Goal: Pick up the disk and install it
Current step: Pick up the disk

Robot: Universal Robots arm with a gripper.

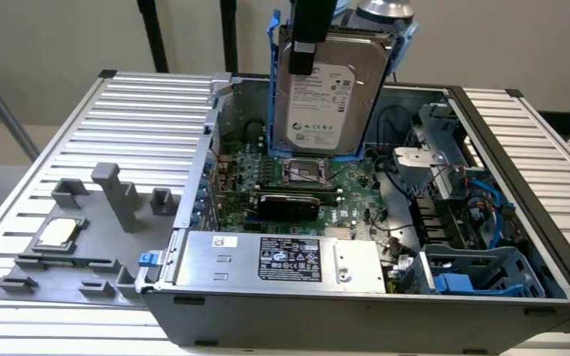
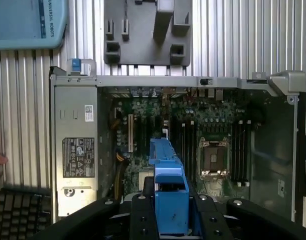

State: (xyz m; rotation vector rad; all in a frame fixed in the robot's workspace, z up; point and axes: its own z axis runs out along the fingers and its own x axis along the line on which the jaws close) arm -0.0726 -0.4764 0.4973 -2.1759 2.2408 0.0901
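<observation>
My gripper (image 2: 169, 215) clamped on the disk (image 1: 329, 89), white label (image 1: 315, 107) unreadable to me, hanging above the open computer case (image 1: 364, 322), "UNIVERSAL ROBOTS" on a blue panel (image 2: 23, 25)

Black gripper (image 2: 170, 206) with round screws, pale blue teach pendant (image 2: 28, 22) marked UNIVERSAL ROBOTS

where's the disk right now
In the exterior view the disk hangs upright in the gripper, top centre, above the motherboard of the open case.
</observation>
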